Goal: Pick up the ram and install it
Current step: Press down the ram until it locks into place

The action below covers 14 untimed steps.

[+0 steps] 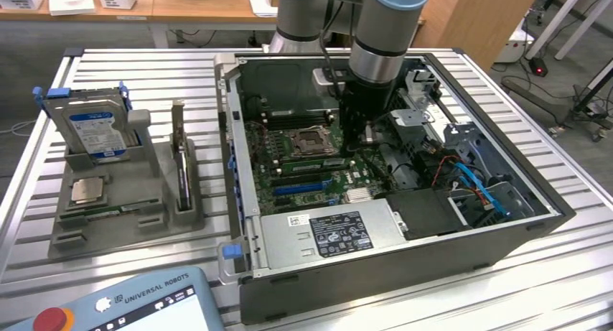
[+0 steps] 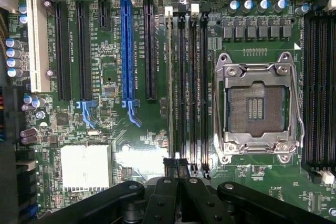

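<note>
— So, where is the ram?

— Down on the motherboard. In the wrist view the ram stands edge-on along the first memory slot, the one just beside the black expansion slot and further from the processor socket.

— How does it look from there?

— Thin. It shows as a long, narrow, pale grey-green line running nearly the whole length of the slot, from a white latch at one end to my fingertips at the other. The three slots next to it look dark. Its flat faces are turned sideways to the camera, so I cannot make out its chips. I also cannot tell whether it is pressed fully home.

— And your hand?

— My hand has its fingers drawn together, right over the near end of that slot. Whether they pinch the stick's edge or only rest above it, I cannot tell.

— What does the exterior view show?

— My arm reaches straight down into the open computer case, which lies on its side on the slatted tabletop. To the exterior view's left, well apart from the case, a grey tray holds an upright hard drive, a square silver processor chip and a dark expansion card on edge.
</note>
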### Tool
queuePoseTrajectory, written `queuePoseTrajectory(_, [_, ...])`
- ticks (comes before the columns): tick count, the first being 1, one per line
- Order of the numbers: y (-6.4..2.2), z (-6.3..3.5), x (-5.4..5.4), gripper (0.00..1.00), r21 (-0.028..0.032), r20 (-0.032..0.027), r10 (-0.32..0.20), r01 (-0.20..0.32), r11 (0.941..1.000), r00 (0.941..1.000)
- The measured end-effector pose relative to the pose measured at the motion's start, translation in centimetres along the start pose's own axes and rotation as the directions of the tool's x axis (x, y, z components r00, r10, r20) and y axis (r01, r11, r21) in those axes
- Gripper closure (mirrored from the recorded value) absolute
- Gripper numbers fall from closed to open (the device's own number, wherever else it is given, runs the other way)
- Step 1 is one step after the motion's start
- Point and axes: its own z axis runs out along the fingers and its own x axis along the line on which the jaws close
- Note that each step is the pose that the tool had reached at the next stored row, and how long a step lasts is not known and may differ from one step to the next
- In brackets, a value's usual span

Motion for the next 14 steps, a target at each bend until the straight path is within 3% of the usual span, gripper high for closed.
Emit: queuePoseTrajectory(14, [0.00, 0.34, -0.04, 0.90, 0.0001, -0.0001, 0.000, 0.000, 1.0000, 1.0000])
